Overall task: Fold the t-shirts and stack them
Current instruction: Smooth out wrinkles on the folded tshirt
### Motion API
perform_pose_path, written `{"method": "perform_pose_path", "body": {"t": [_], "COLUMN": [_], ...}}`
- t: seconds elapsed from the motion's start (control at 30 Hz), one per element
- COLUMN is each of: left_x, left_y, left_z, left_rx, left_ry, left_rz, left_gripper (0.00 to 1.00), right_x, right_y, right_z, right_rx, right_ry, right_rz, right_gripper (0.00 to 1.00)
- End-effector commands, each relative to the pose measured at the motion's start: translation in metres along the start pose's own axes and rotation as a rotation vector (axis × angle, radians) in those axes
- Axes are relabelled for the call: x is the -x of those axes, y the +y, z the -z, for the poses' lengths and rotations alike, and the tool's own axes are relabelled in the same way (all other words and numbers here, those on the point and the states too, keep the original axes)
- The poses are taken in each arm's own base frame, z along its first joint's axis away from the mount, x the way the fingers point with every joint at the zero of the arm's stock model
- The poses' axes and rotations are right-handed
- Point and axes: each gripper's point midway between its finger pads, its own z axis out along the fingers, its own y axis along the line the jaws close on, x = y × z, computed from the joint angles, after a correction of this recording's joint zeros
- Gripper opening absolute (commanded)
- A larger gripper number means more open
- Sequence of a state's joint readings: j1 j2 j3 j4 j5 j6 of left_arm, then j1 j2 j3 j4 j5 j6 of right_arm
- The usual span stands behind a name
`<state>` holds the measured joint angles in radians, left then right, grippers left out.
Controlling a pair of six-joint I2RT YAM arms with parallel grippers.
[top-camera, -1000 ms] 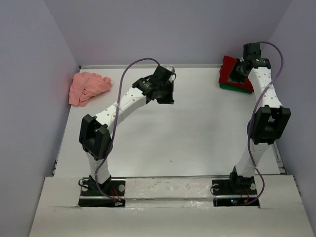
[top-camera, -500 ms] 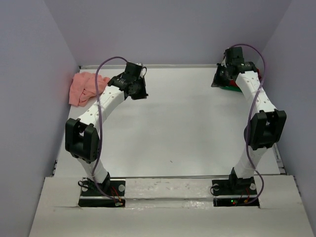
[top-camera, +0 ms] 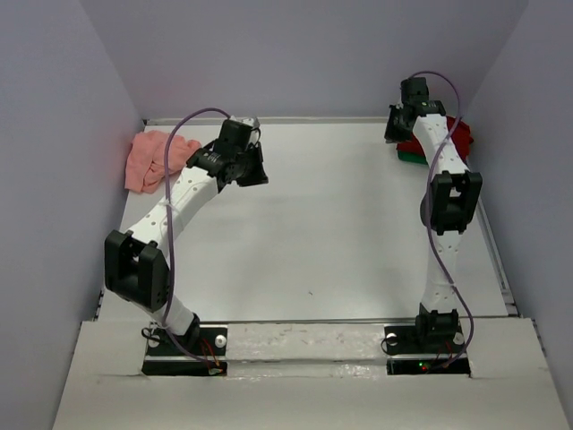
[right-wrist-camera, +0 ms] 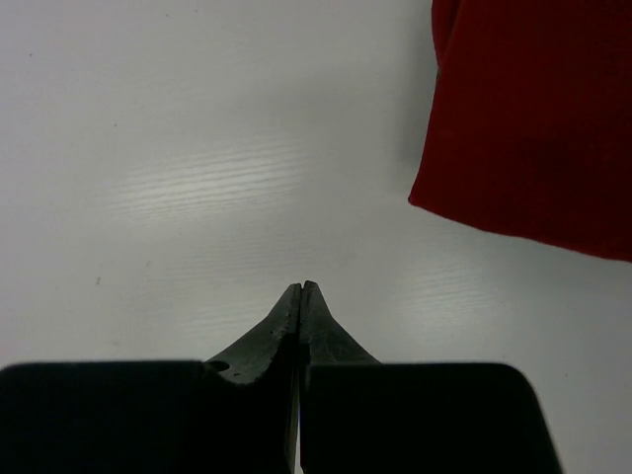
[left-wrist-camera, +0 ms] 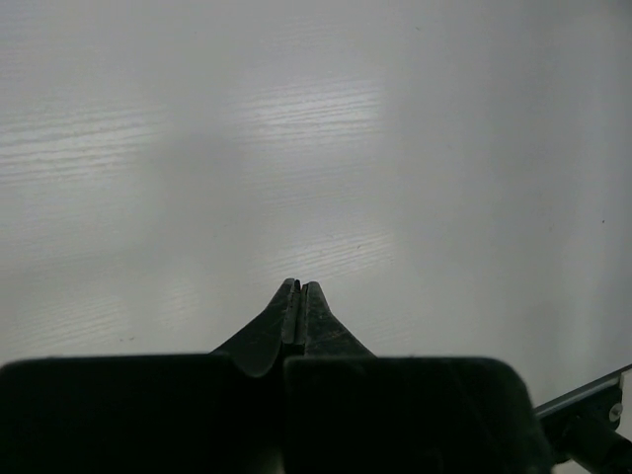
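The pale salmon-pink t-shirt (top-camera: 154, 158) lies crumpled at the far left of the table. The dark red t-shirt (top-camera: 462, 136) lies folded on the bright green t-shirt (top-camera: 411, 156) at the far right; most of both is hidden behind the right arm. The red one also shows in the right wrist view (right-wrist-camera: 533, 118). My left gripper (top-camera: 254, 167) is shut and empty, just right of the pink shirt. My right gripper (top-camera: 397, 125) is shut and empty, at the left edge of the red and green stack. Both show shut in the wrist views: left gripper (left-wrist-camera: 298, 287), right gripper (right-wrist-camera: 301, 287).
The white table (top-camera: 322, 224) is walled by grey panels on the left, back and right. A metal rail (left-wrist-camera: 583, 395) shows at the lower right of the left wrist view.
The left arm has swung left toward the pink shirt. The right gripper has moved off the red and green stack to its left edge, and the right arm now stands more upright.
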<state>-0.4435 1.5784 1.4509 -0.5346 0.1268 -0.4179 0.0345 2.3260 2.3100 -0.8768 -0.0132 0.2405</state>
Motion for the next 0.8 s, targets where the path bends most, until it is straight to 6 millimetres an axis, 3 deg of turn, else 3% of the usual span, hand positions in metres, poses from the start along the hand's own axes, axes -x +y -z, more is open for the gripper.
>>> {"method": "perform_pose_path", "body": {"t": [0.0,0.2,0.43,0.47,0.57,0.63,0.77], "left_x": [-0.019,-0.044,-0.055,-0.057,-0.064,-0.069,-0.077], "left_y": [0.000,0.007,-0.001,-0.003,-0.010,-0.014,-0.021], "left_z": [-0.014,-0.037,-0.049,-0.050,-0.054,-0.055,-0.058], "left_rx": [-0.041,-0.049,-0.073,-0.074,-0.081,-0.083,-0.090], "left_ry": [0.049,0.119,0.144,0.149,0.167,0.181,0.206], "left_rz": [-0.030,-0.042,-0.051,-0.054,-0.066,-0.075,-0.090], "left_gripper": [0.00,0.00,0.00,0.00,0.00,0.00,0.00], "right_x": [0.048,0.076,0.126,0.126,0.142,0.147,0.153], "right_y": [-0.015,-0.025,-0.072,-0.079,-0.085,-0.103,-0.113], "right_z": [0.001,0.005,0.033,0.035,0.030,0.025,0.010], "right_rx": [-0.109,-0.125,-0.404,-0.444,-0.430,-0.424,-0.369], "right_ry": [-0.156,-0.255,-0.468,-0.481,-0.533,-0.540,-0.549], "right_rz": [0.145,0.104,0.066,0.069,0.069,0.034,-0.005], "right_gripper": [0.00,0.00,0.00,0.00,0.00,0.00,0.00]}}
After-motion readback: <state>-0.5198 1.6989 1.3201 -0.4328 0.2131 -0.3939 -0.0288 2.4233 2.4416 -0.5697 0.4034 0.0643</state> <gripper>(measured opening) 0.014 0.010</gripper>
